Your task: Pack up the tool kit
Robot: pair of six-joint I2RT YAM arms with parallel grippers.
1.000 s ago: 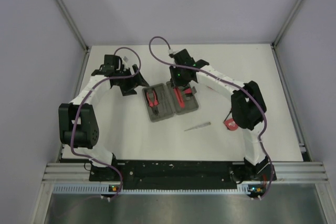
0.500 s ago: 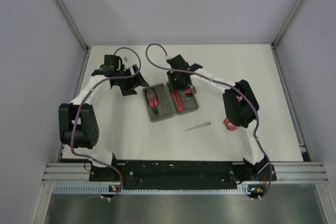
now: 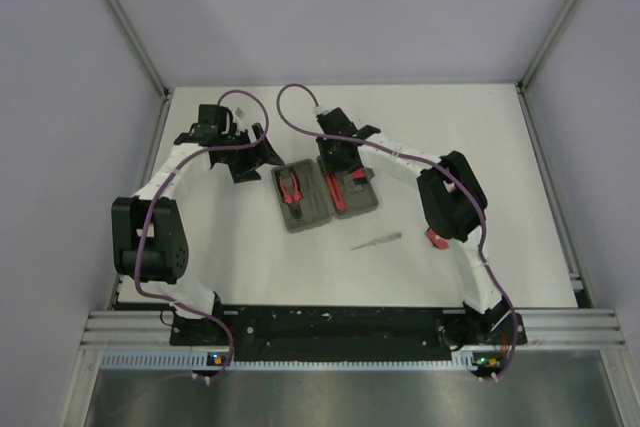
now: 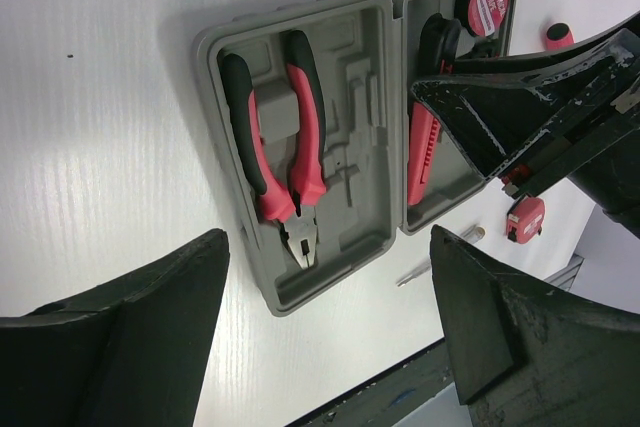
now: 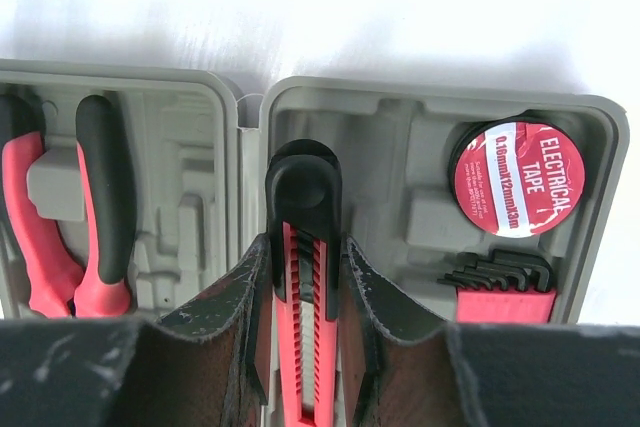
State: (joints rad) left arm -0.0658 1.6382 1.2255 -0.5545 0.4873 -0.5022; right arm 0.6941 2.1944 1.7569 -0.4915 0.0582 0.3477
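My right gripper (image 5: 305,252), clamped on the knife (image 5: 303,187), has just dropped into the right half of the case (image 3: 300,219) at mid-frame, so release comes next; my left gripper (image 3: 250,155) hangs open, upper left.

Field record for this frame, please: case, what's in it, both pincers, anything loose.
case: grey, open flat on table
left half: pliers seated
right half: electrical tape, hex keys, knife
right pincer: closed on knife
left pincer: open, empty, left of case
loose on table: tape measure, thin metal tool
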